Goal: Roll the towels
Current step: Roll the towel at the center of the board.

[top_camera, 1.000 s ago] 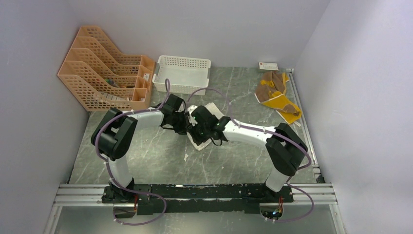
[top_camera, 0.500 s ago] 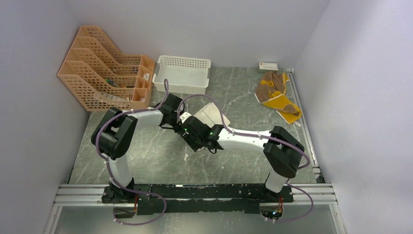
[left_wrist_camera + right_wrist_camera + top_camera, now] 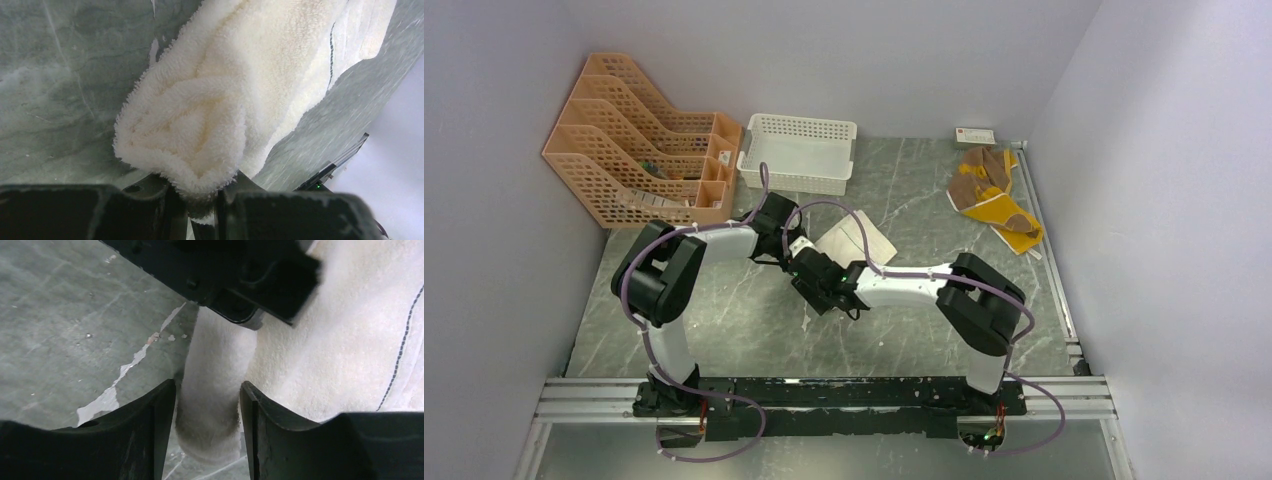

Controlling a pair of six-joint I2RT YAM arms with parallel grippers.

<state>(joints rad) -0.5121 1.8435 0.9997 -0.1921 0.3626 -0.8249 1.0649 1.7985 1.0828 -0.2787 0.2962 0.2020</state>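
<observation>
The cream-white towel (image 3: 860, 240) lies at mid-table, its near-left edge rolled into a tube (image 3: 216, 365). My left gripper (image 3: 784, 238) is shut on one end of that roll (image 3: 190, 145); the terry bunches between its fingers (image 3: 200, 200). My right gripper (image 3: 207, 410) faces it from the other side, fingers hugging the tube's sides, with the left gripper's black body (image 3: 235, 275) just ahead. In the top view the right gripper (image 3: 807, 268) sits right beside the left one. The brown and mustard-yellow towel (image 3: 992, 195) lies crumpled at the far right, away from both arms.
A white lattice basket (image 3: 799, 150) stands at the back centre, beside orange file racks (image 3: 639, 140) at the back left. A small white box (image 3: 975, 133) sits at the back right corner. Grey walls close in on both sides of the marble tabletop (image 3: 724, 320).
My right gripper has come down onto the cream towel beside the left gripper, its arm stretching across. The towel's near corner has disappeared under the grippers. The left gripper has barely moved.
</observation>
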